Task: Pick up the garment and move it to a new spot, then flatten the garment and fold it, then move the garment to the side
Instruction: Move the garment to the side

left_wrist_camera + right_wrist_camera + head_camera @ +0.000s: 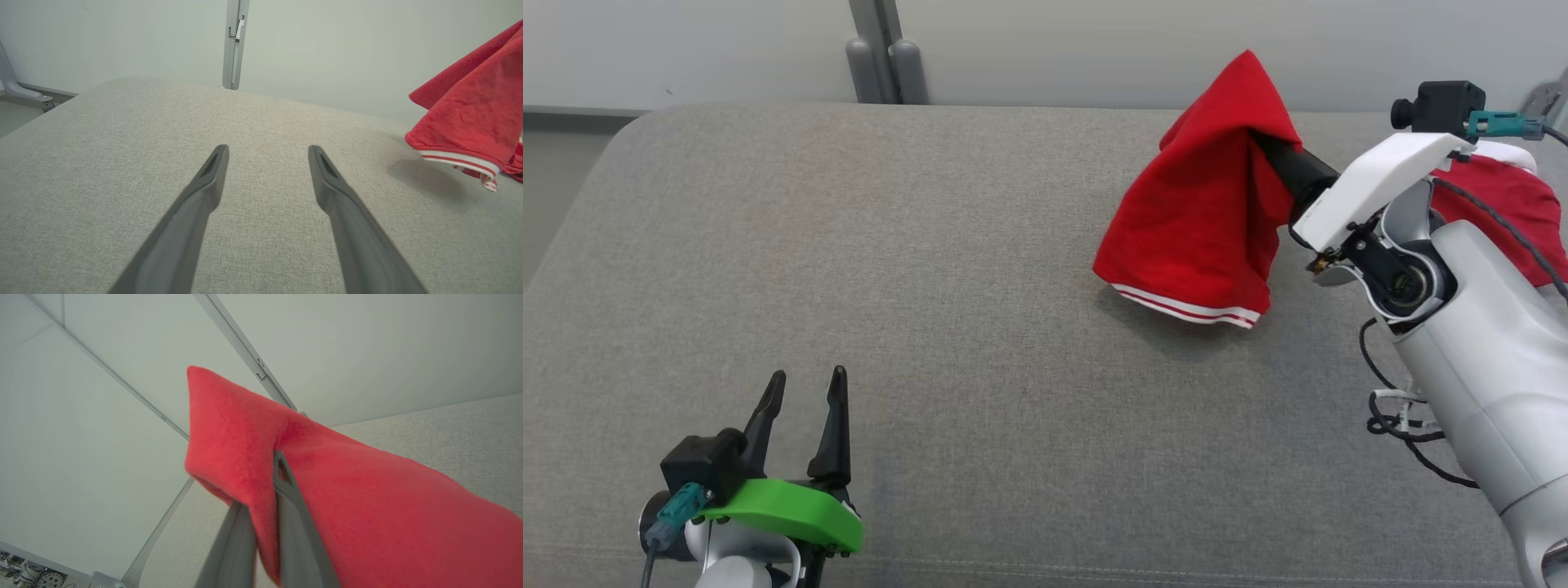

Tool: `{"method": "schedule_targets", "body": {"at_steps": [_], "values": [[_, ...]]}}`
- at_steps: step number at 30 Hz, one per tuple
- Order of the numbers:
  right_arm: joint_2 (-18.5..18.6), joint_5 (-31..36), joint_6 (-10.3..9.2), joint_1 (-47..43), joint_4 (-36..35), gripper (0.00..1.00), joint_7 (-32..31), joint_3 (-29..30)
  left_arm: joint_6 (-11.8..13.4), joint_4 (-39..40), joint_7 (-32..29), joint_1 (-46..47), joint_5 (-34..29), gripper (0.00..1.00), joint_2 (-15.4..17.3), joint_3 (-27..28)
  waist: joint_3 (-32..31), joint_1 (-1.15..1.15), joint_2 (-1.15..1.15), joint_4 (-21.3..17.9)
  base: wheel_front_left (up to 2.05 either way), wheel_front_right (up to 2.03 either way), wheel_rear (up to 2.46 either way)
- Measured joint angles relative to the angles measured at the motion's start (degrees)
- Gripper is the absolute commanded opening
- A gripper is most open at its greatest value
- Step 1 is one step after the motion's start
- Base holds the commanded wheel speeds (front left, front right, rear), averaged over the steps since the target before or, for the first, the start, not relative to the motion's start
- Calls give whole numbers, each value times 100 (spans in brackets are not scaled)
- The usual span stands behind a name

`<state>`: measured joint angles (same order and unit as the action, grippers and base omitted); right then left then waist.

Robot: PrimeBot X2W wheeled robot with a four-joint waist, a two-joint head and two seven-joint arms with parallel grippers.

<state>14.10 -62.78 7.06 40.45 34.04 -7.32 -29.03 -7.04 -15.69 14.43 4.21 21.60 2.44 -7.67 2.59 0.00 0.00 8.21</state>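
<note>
2 right fingers (294, 531) pinch garment (367, 506) (tightly).

Red garment (1205, 220) w/ white-striped hem, hanging lifted above table

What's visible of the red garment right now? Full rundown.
The red garment looks like soft knit cloth, with a hem band carrying white stripes. It is bunched, not flat. The right end effector is shut on a fold, and the cloth drapes from that pinch like a tent, one corner peaking above. The hem hangs low over the grey padded surface and casts a shadow; contact there is unclear. More red cloth with a white part lies behind the right arm.
</note>
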Motion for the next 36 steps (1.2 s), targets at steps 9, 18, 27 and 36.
{"method": "schedule_targets", "body": {"at_steps": [9,18,27,36], "values": [[372,-31,-63,496,444,0,-698,88,-1,55,0,4,-1,100,-1,-26,201,0,0,-252,0,0,0],[598,403,-102,1197,581,0,-1782,-652,-4,-3,0,27,-1,100,-5,-174,316,0,0,-364,0,0,0],[563,269,-51,1912,491,0,-3144,-1076,-4,-51,0,52,0,100,-4,-244,303,0,0,-324,0,0,0],[510,-616,-424,2250,1025,0,-4212,-519,-8,-45,0,91,159,100,-5,-307,461,0,0,-208,0,0,0]]}}
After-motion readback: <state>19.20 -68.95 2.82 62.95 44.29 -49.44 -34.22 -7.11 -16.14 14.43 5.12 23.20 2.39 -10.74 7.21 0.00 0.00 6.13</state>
